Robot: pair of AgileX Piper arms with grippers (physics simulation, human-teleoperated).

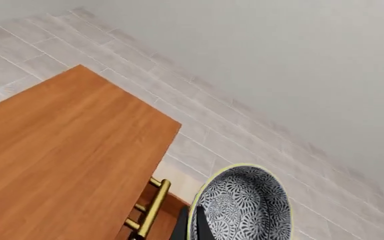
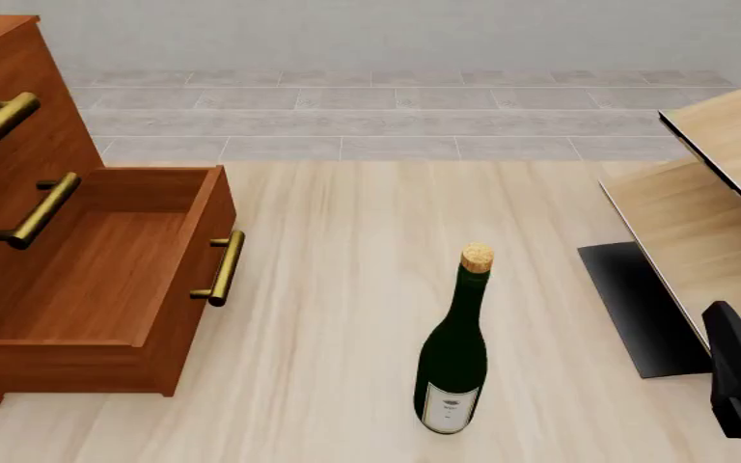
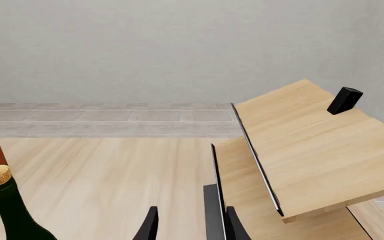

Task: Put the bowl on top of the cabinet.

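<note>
Gripped at its rim by the left gripper (image 1: pixel 193 225), the bowl (image 1: pixel 245 207) is seen in the left wrist view held in the air just beside the cabinet (image 1: pixel 65 160), off the edge of its flat reddish-brown top; one dark finger lies inside the speckled wall and another outside, so the claw is closed on the bowl; a brass bar handle (image 1: pixel 153 207) is seen just under the cabinet's top edge, close to the bowl. The bowl's interior shows a dense blue-grey pattern and a pale rim; no writing is carried on it.

From the front view the cabinet (image 2: pixel 36 241) is placed at the left with one drawer (image 2: pixel 113 270) pulled out; neither bowl nor left arm is caught there. A dark green wine bottle (image 2: pixel 454 362) with a cork stands upright on the pale floor, well apart from the cabinet; a pale label is borne low on it, too small to be read. Light-wood slanted furniture (image 2: pixel 705 203) stands at the right.

The right gripper (image 3: pixel 188 225) is seen with its fingers parted and nothing between them, near the light-wood furniture.
</note>
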